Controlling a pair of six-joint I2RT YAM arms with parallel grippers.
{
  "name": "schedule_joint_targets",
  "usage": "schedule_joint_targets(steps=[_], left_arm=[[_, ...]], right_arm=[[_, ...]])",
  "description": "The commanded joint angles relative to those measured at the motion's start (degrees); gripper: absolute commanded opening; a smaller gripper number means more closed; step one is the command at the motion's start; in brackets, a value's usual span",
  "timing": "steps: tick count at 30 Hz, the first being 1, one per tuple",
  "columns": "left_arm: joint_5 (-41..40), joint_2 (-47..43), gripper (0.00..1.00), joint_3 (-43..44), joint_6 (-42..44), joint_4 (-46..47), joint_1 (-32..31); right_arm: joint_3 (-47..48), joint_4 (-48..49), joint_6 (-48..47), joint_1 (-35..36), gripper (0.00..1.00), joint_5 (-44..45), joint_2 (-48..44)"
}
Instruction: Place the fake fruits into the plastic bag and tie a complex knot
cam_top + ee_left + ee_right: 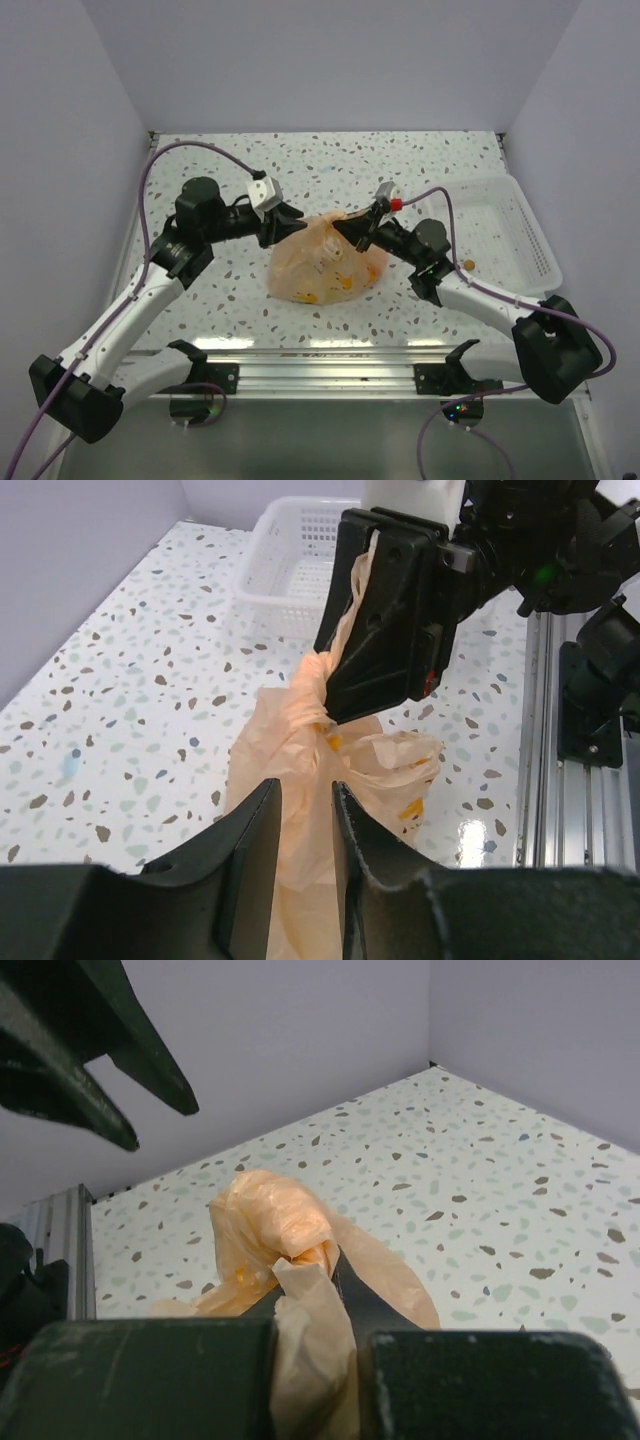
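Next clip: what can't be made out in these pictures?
Fruits in the plastic bag: top view, only yellow smudges through the film; count unclear.
Handle twist: left wrist view, the right tool covers its upper part; tightness unclear.
Orange speck in the white tray: top view, too small to identify.

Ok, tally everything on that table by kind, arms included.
Plastic bag: 1
White tray: 1
Loose orange piece in the tray: 1
Robot arms: 2, left arm and right arm
Total: 5
Fruits inside the bag show only as yellow patches, so they are not counted.
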Motion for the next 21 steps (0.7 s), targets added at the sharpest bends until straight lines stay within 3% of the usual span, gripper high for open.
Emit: schedule_joint_targets(steps=[1, 6, 10, 14, 17, 21], left_arm=[[0.4, -0.4, 0.31, 2.4, -1.7, -2.1, 1.3], [2.3, 3.6, 0.14, 3.1, -3.5, 3.4, 1.6], [1.2, 7.6, 0.13, 3.1, -4.4, 6.5, 1.7], [6.1, 10.1, 0.13, 4.3, -4.1, 9.4, 1.6], [14.4, 9.8, 0.07, 4.0, 0.1, 4.6, 0.8], [13.9, 7.9, 0.0, 1.5, 8.6, -5.6, -3.7]], right_arm=[[-0.5, 6.9, -7.1, -0.1, 0.0, -3.2, -0.7], [-1.1, 7.7, -10.1, 0.0, 0.0, -6.7, -0.9], [-2.2, 8.7, -14.4, 0.2, 0.0, -9.8, -1.6], [-3.3, 10.2, -20.5, 0.2, 0.0, -13.1, -1.9], [-3.9, 10.5, -24.1, 0.2, 0.0, -11.0, -1.2], [-4.1, 14.1, -25.0, 0.2, 0.0, -6.8, 0.9]])
